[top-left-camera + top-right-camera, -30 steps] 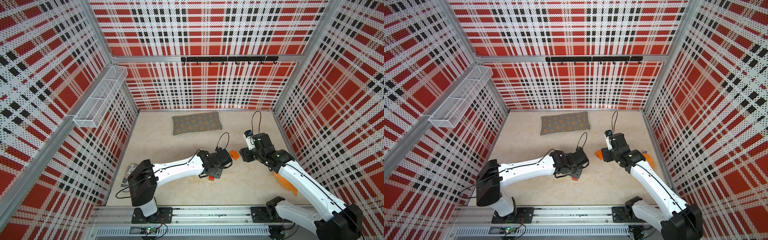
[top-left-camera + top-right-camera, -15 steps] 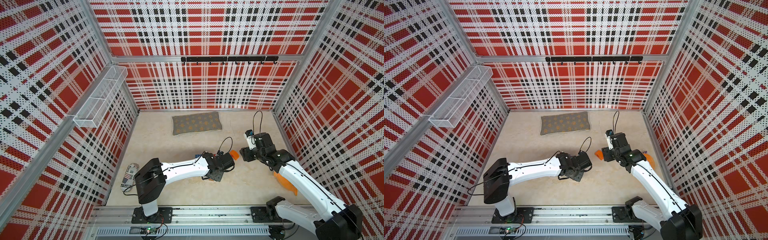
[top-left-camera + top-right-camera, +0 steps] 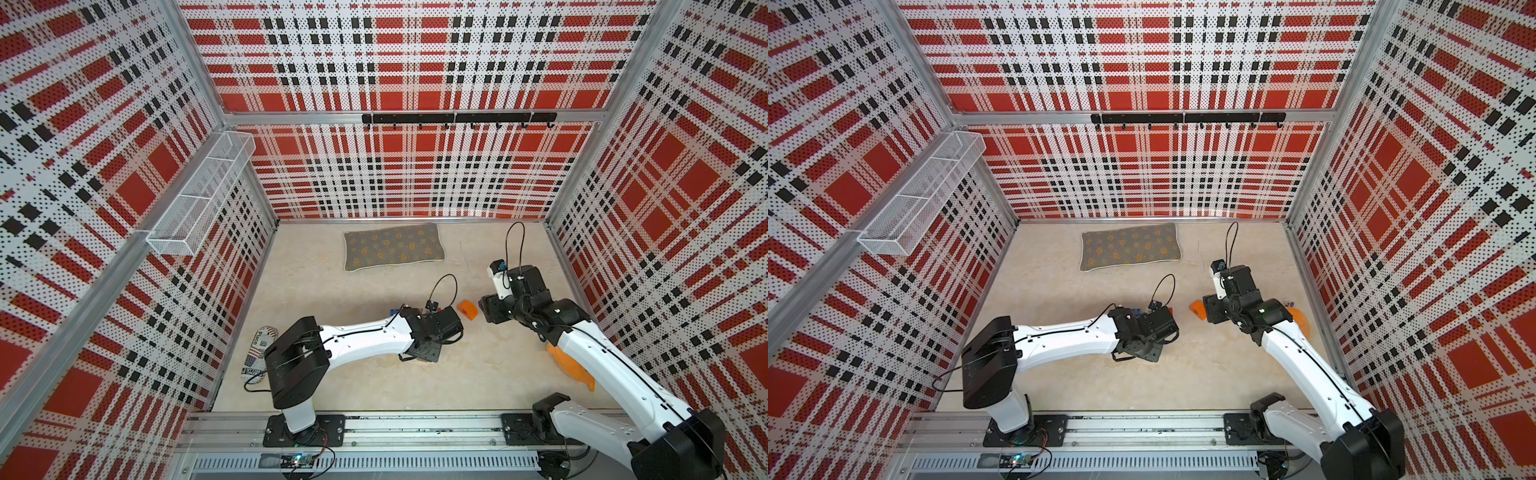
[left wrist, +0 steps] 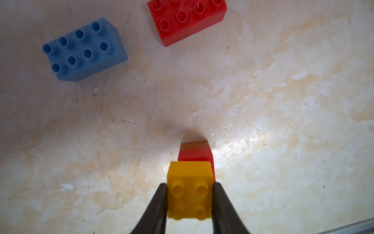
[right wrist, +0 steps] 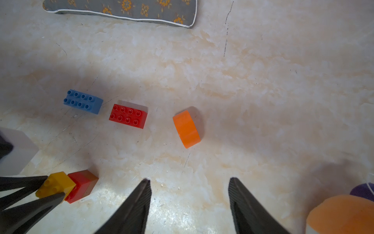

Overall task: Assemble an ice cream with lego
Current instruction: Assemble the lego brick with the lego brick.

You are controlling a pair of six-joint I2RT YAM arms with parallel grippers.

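My left gripper point(image 4: 190, 194) is shut on the yellow brick point(image 4: 190, 176) that tops a small stem stack. Below the yellow sit a small red brick point(image 4: 195, 156) and a brown-orange one point(image 4: 194, 144), close to the table. The right wrist view shows the same stack point(image 5: 81, 184), tilted, between the left fingers point(image 5: 30, 202). The blue lego point(image 4: 85, 50) and the red lego point(image 4: 186, 20) lie loose, studs up, beyond the stack. The orange dome point(image 5: 187, 129) stands on its edge, seen in both top views point(image 3: 467, 309) point(image 3: 1197, 309). My right gripper point(image 5: 189, 182) is open and empty, short of the dome.
A grey patterned cushion point(image 3: 392, 247) lies at the back of the table. A big plain orange object point(image 3: 569, 365) sits under the right arm by the right wall, beside something purple point(image 5: 363, 191). A printed flat item point(image 3: 259, 353) lies front left. A wire basket point(image 3: 203, 191) hangs on the left wall.
The left arm has come down a little with the small stack, which its wrist now hides in the top views. The right arm has not moved.
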